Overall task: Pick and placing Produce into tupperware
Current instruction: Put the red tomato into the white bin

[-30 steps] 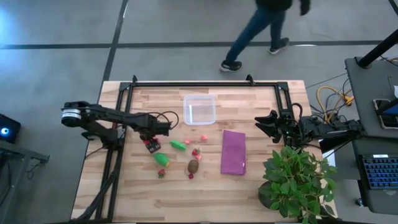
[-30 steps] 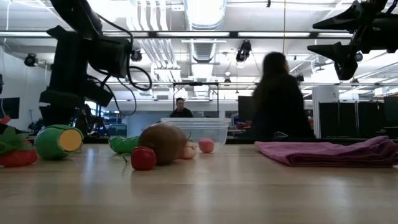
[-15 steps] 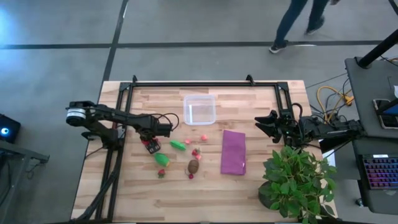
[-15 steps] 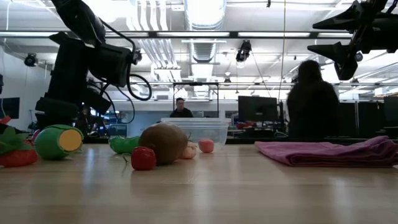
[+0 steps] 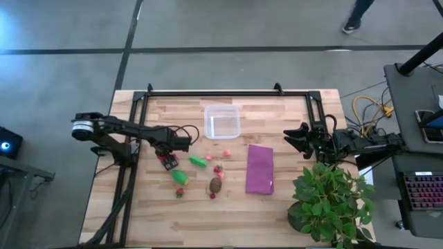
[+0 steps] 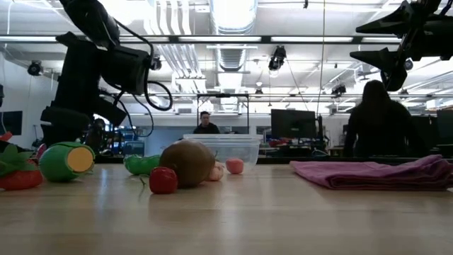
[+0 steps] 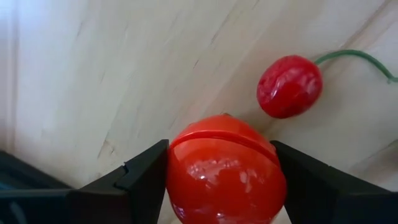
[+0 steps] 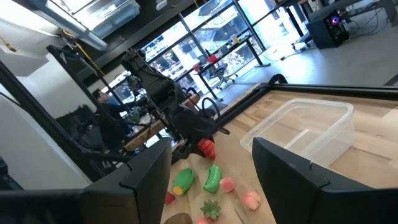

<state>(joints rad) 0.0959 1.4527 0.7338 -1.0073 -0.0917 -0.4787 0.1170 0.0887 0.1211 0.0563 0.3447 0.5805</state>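
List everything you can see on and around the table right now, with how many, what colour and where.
tupperware: one, clear, far middle of the table, empty.
red ball: one, between the left gripper's fingers.
cherry: one, red with a green stem, on the wood just beyond that ball.
green pieces: two, left of centre.
brown oval: one, centre front.
pink-red bits: several, around the centre.
cloth: one, purple, right of centre.
plant: one, green, front right corner.
people: two, dark, in the room behind the table.
left gripper: shut on the red ball, left side.
right gripper: open, raised at the right edge.
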